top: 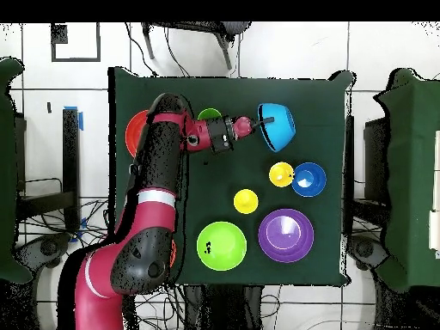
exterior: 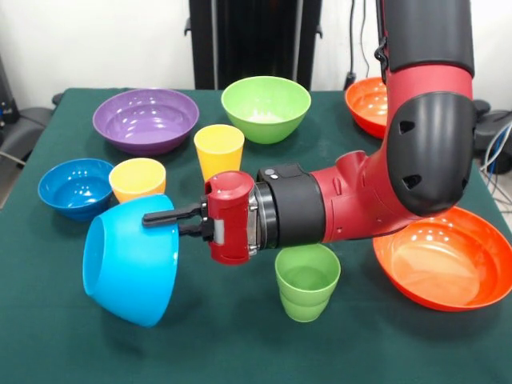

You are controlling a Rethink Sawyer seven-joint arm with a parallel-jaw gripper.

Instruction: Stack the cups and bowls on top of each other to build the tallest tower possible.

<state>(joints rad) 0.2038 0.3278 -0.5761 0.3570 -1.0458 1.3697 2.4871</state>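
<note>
My gripper is shut on the rim of the large light-blue bowl and holds it tipped on its side, mouth toward the picture's right, low over the table's front left. Overhead, the gripper and the light-blue bowl are at the far edge. The green cup stands upright just below my wrist. Two yellow cups stand behind the held bowl, and the small dark-blue bowl is at the left. The red cup is out of view. No tower stands.
The purple bowl and green bowl sit at the back. One orange bowl lies at the right under my arm, another orange bowl at the back right. The table's edge runs close below the held bowl.
</note>
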